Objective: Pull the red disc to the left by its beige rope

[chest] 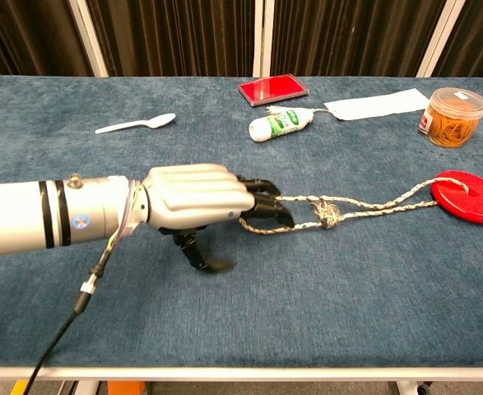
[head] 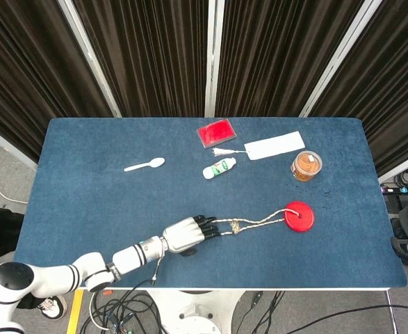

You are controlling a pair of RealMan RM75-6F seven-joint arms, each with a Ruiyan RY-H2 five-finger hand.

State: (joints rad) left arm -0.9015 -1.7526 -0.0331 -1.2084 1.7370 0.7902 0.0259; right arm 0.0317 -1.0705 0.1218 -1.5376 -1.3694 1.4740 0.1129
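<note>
The red disc (head: 299, 216) (chest: 468, 197) lies flat on the blue table, right of centre. Its beige rope (head: 259, 223) (chest: 364, 206) runs left from it, past a knot (chest: 329, 216), to a loop. My left hand (head: 186, 234) (chest: 200, 196) lies palm down over the loop's left end. Its dark fingertips (chest: 266, 207) cover the rope, and the thumb points down to the table, apart from them. I cannot see any grip on the rope. Only a sliver of my right hand (head: 402, 248) shows, at the head view's right edge, off the table.
A white plastic spoon (head: 145, 165) (chest: 134, 124) lies at the far left. Along the back are a red flat box (head: 215, 132), a small white bottle (head: 219, 168), a white paper strip (head: 274, 145) and a jar of rubber bands (head: 306, 165).
</note>
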